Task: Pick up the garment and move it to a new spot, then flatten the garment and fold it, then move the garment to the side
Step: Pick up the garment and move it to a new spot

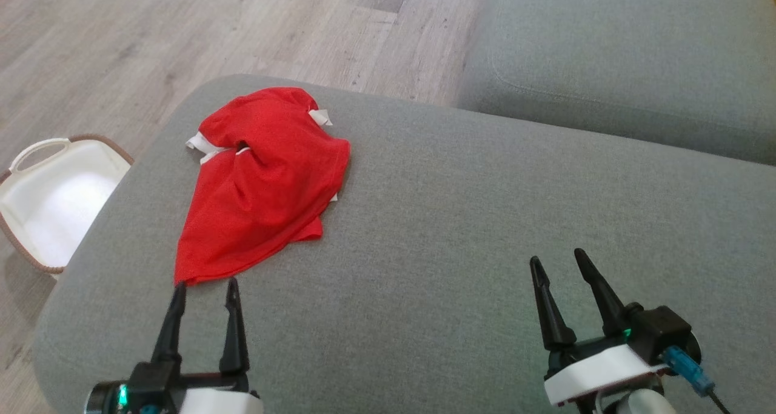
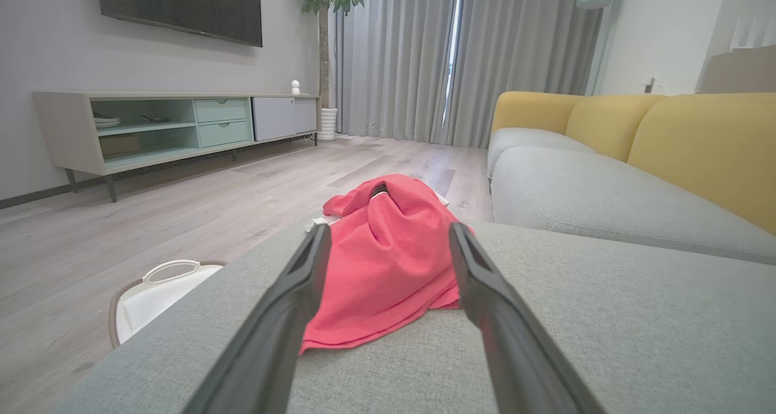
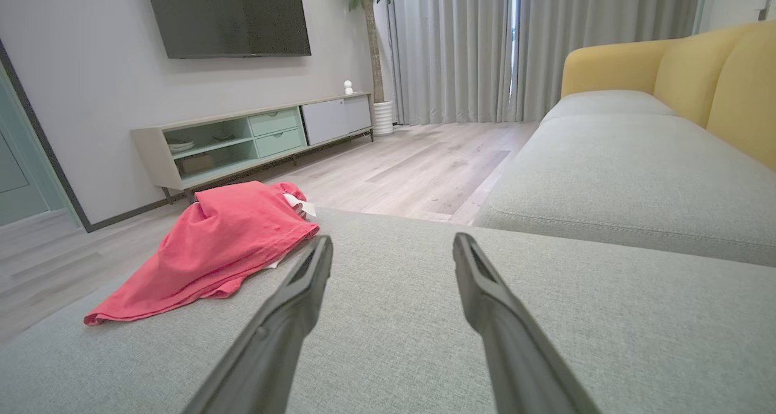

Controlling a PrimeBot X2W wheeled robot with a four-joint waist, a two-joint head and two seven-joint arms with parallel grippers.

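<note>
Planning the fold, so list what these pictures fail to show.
- Crumpled red garment with white trim: its type and underside, hidden by its own folds in every view.
- White plastic basket with brown rim: cut by head view's left edge, partly behind the grey fabric cushion.
- Pale TV cabinet: shelf contents too small in left wrist view.
- Left gripper: whether its fingertips touch the hem, head view can't settle.

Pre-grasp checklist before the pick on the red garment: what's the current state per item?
1. Left hand open, empty: ok.
2. Right hand open, empty: ok.
3. Red garment unobstructed on grey cushion: ok.
4. Left hand lined up with the garment's near corner: ok.
5. Left hand touching the fabric: cannot tell.
6. Garment flat: not ok, crumpled.
</note>
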